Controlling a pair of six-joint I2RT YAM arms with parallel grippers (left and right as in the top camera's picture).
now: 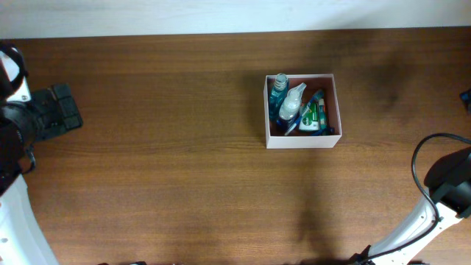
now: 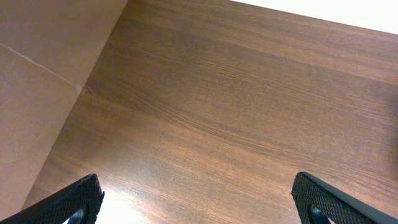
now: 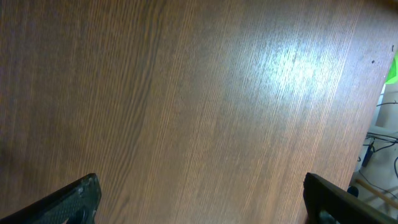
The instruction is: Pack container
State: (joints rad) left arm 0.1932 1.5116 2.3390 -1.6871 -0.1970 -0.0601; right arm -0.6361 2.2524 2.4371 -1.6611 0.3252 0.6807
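I count one container (image 1: 302, 141) on the one bench (image 1: 162, 177). Inside it I make out four toiletries: one clear bottle of blue liquid (image 1: 279, 90), one white spray bottle (image 1: 292, 105), one green-and-white pack (image 1: 316, 116) and one blue item (image 1: 291, 130) too small to name. They lie crowded, and I cannot tell whether more sit beneath them. I have two arms, the left arm (image 1: 15, 125) and the right arm (image 1: 449, 178). I also have two grippers, the left gripper (image 2: 196, 202) and the right gripper (image 3: 199, 199), each showing two black fingertips (image 2: 68, 202). One black cable (image 1: 414, 160) loops by the right arm.
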